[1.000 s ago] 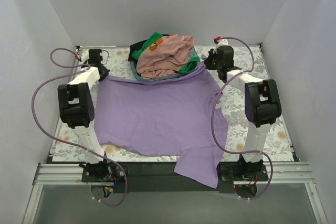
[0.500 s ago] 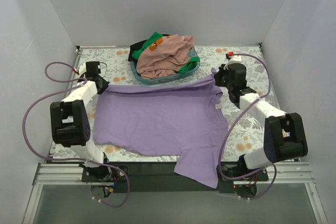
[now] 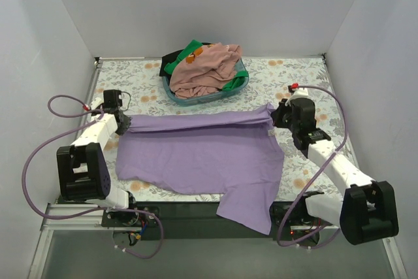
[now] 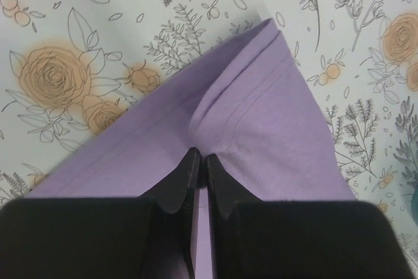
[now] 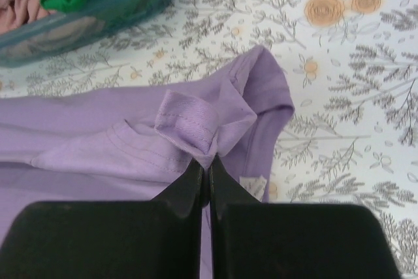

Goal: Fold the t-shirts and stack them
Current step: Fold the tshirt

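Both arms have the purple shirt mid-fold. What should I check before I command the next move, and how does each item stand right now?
1. Left gripper shut on the purple t-shirt: ok, cloth is pinched between the jaws.
2. Right gripper shut on the shirt: ok, though it pinches a bunched fold.
3. Held edge apart from the basket: ok, bare table shows between them.
4. Held edge runs roughly straight between the grippers: ok in the top view.
5. Whole shirt lying on the table: not ok, a flap hangs over the near edge.
6. Number of cloth layers in each grip: cannot tell.
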